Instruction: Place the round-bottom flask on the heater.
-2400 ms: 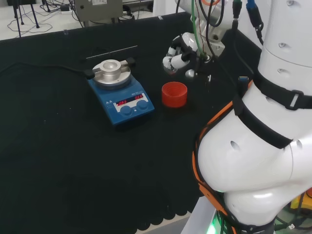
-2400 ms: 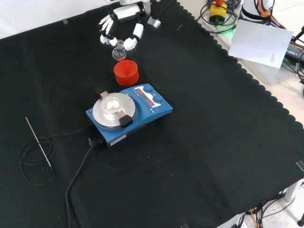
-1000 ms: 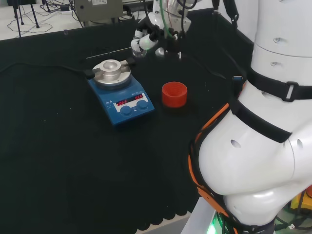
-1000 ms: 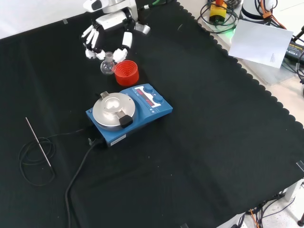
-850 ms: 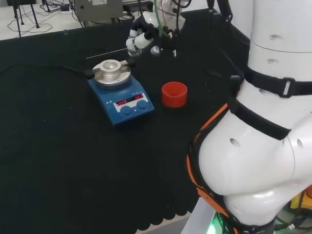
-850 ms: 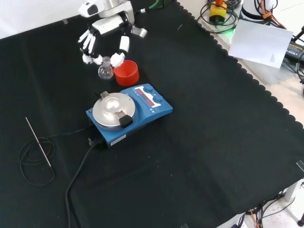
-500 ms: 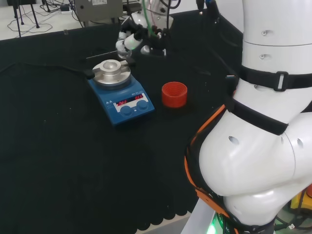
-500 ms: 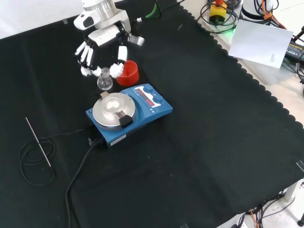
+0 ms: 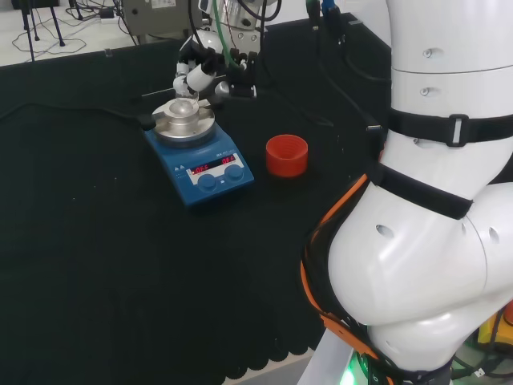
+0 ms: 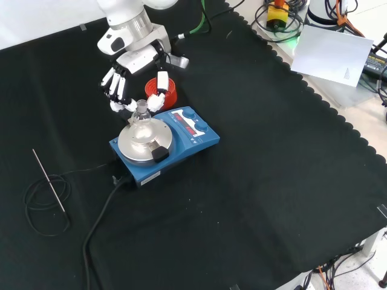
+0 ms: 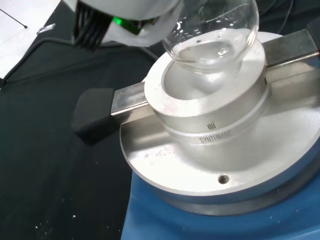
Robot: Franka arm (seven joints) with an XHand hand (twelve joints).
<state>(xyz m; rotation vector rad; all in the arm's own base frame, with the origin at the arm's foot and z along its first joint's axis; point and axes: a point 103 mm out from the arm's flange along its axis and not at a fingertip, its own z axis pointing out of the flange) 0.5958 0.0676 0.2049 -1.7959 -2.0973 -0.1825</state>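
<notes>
Now the hand hangs over the heater, its fingers curled round the neck of the clear flask, whose round belly sits just above the bowl of the metal block on top. The red ring stand stands just behind the heater in the front view, partly hidden by the hand; in the head view it lies to the right of the heater, clear of the hand. A thin metal rod with a coiled black cable lies well apart, toward the left edge of the cloth in the front view, and the heater's own cable runs off toward the near edge. A sheet of paper lies off the cloth at its far right corner.

Half a second ago the flask hung beside the heater, over bare cloth; since then the hand has carried it across onto the block, and the big white links have swung along.

The wrist view shows what the others cannot: the flask's belly is not yet seated, it hovers over the block's hollow, tilted a little off centre, with a black knob on the clamp bar at one side
</notes>
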